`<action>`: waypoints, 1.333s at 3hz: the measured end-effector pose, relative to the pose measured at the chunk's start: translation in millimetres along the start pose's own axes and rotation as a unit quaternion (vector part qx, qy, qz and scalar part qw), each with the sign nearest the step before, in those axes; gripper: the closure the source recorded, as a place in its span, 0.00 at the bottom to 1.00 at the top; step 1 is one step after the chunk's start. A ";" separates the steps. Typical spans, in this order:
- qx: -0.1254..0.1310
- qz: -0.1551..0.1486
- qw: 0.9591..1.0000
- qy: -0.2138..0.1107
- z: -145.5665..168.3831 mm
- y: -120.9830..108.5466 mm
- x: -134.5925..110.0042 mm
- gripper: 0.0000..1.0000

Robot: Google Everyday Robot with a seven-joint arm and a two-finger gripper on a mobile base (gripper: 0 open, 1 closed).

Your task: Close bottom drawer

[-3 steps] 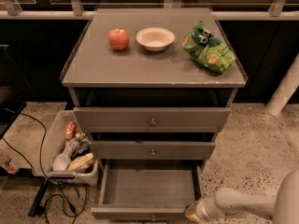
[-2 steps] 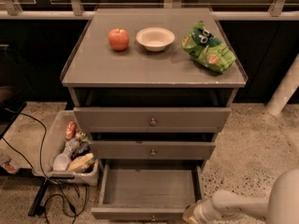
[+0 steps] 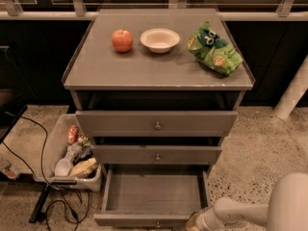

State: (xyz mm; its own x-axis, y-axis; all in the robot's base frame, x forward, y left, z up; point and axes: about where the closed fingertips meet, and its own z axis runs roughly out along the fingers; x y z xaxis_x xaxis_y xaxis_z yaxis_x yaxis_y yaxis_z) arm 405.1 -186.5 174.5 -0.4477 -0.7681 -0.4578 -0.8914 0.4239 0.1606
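The gripper hangs low at the pulled-out bottom drawer's front corner. On its other side lies open floor. Beyond the drawer from the gripper, a bin and cables crowd the ground.

On the cabinet top, in the upper middle of the frame, an apple lies left, a bowl centre and a snack bag right. Below, the bottom drawer juts out toward the lower edge under two other drawers. The gripper sits just beside its front right corner. A bin stands at lower left, beside the cabinet.
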 end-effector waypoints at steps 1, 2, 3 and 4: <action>0.000 0.000 1.000 0.000 0.0 0.0 0.0 0.59; 0.000 0.000 1.000 0.000 0.0 0.0 0.0 0.35; 0.001 0.002 1.000 -0.003 0.7 -3.6 -1.8 0.12; 0.001 -0.001 1.000 -0.009 0.6 -9.2 -6.7 0.00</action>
State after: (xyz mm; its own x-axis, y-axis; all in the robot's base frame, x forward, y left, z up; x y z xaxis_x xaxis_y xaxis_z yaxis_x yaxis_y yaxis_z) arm 416.3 -185.0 175.5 -0.4449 -0.7601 -0.4737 -0.8920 0.4231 0.1588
